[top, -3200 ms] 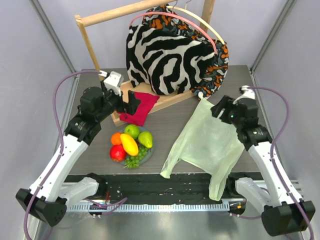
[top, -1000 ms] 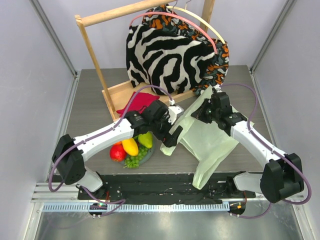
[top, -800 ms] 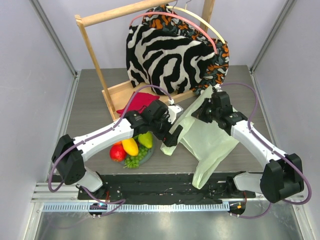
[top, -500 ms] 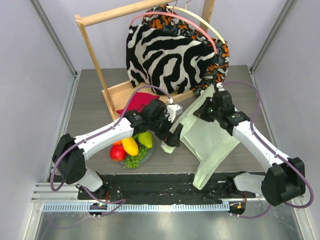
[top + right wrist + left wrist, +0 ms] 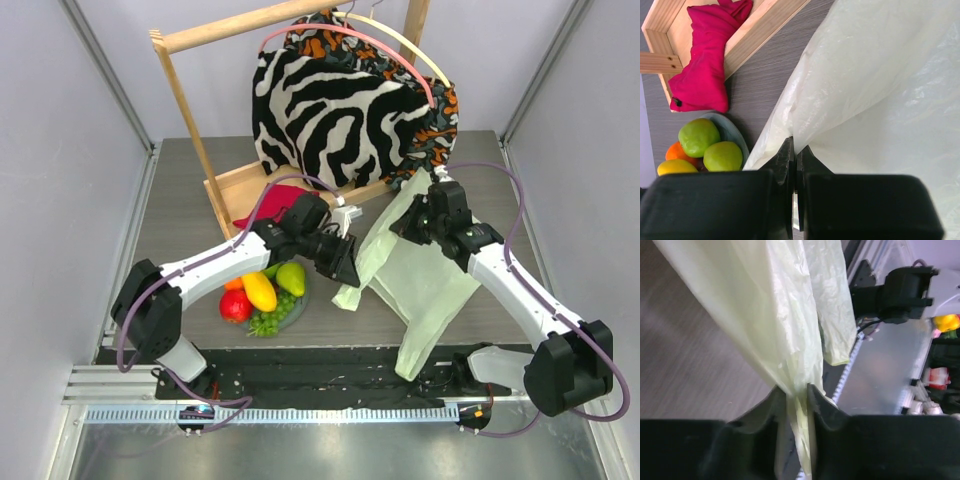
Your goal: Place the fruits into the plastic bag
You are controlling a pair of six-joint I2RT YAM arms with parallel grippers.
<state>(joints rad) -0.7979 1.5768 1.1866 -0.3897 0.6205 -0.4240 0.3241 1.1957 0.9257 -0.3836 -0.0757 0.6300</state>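
The pale-green plastic bag (image 5: 425, 275) hangs crumpled between my two grippers at the table's centre right. My left gripper (image 5: 349, 267) is shut on a bunched fold of the plastic bag (image 5: 785, 315) at its left edge. On the top edge of the plastic bag (image 5: 880, 90), my right gripper (image 5: 407, 226) is pinched shut. The fruits (image 5: 262, 297) lie piled on a grey-green plate (image 5: 300, 300) left of the bag, under my left forearm. The right wrist view shows a green apple (image 5: 699, 136), a green pear (image 5: 723, 155) and an orange (image 5: 676, 151).
A wooden rack (image 5: 185, 95) stands at the back, draped with zebra-striped fabric (image 5: 330, 115). A red cloth (image 5: 283, 202) lies on its base, just behind the plate. The black rail (image 5: 330, 365) runs along the table's near edge.
My left gripper has gone from open to shut on the bag's left edge and has turned. The bag's lower left corner has shifted right. My right gripper has closed on the bag.
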